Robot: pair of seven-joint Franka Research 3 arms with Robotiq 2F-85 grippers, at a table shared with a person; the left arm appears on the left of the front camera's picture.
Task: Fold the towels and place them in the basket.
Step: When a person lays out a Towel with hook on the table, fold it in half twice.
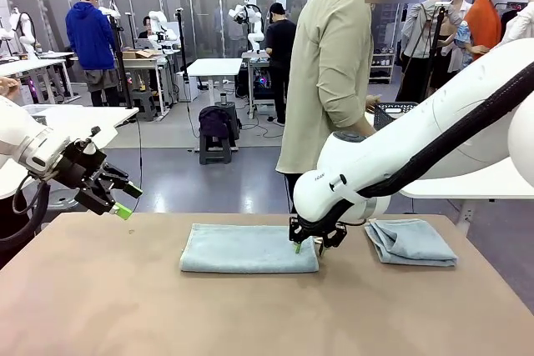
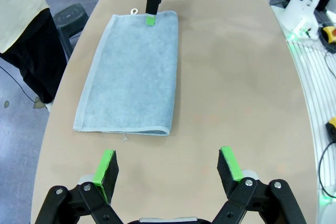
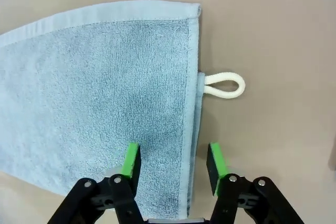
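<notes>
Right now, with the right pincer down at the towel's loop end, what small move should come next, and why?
Probably finish closing the right pincer on the edge of the towel. Its fingers straddle the short hem just below the white loop, one pad over the cloth, the other over the table, with a gap between them. The left pincer hangs open, short of the near end.

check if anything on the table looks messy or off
Mostly tidy. The towel in the middle lies flat and neatly folded, white loop sticking out at its edge. The second towel near the table's right end is bunched and unevenly folded.
</notes>
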